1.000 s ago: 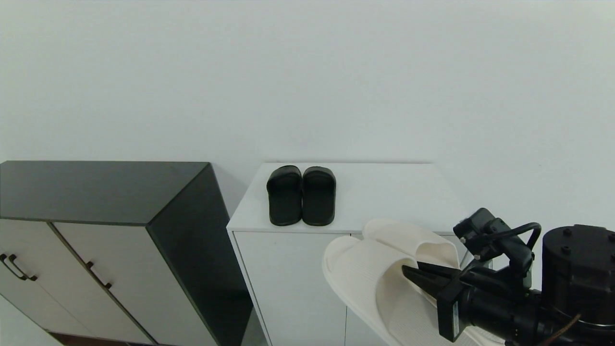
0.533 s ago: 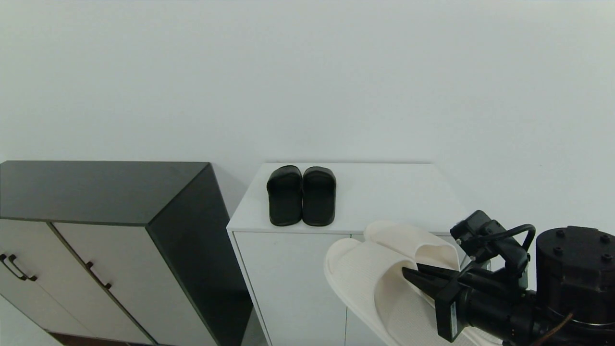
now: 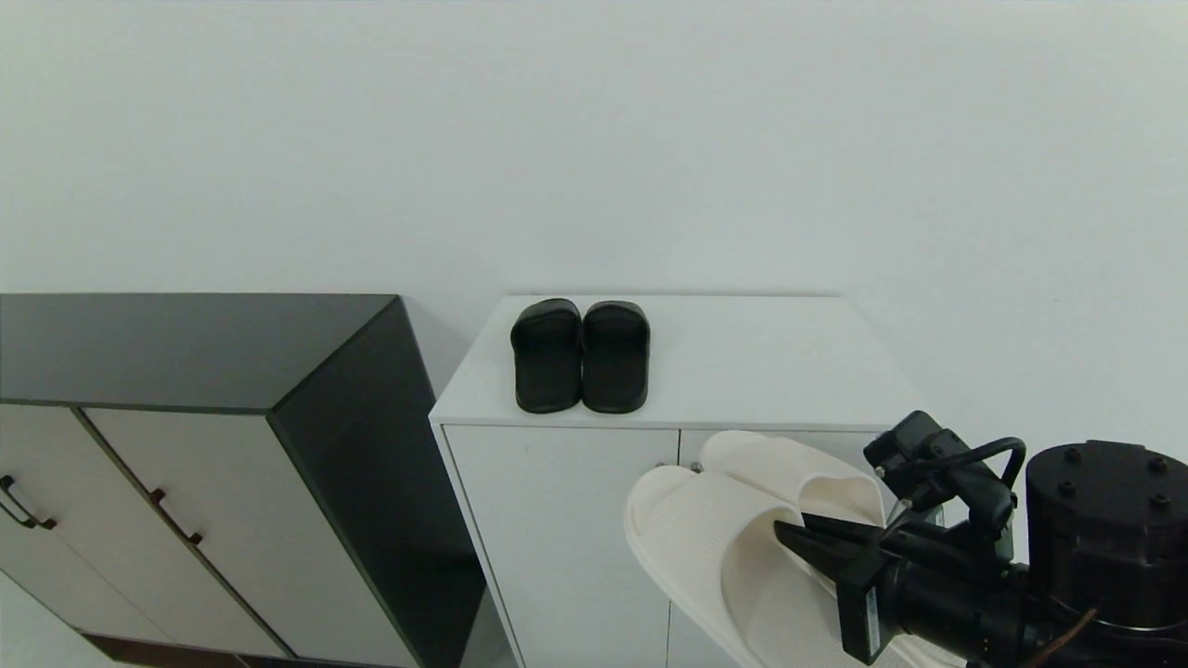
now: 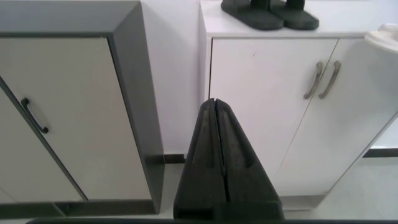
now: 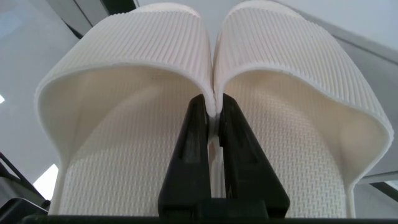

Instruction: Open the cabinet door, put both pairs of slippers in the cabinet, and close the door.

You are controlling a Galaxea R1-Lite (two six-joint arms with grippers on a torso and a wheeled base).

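Because the right hand (image 5: 211, 102) pinches the white slippers (image 3: 715, 547) only by their touching strap edges, one could slip free if swung. They hang before the cabinet (image 3: 557, 520), whose doors (image 4: 273, 112) are shut, so pushing forward would knock them loose. Black slippers (image 3: 580, 355) sit on the cabinet top by its front edge. The left hand (image 4: 215, 106) is closed, empty.

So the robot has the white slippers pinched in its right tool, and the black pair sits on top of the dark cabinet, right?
Not quite. The black slippers sit on top of the white cabinet, not the dark cabinet; the head view shows this. The right tool does have the white slippers pinched.
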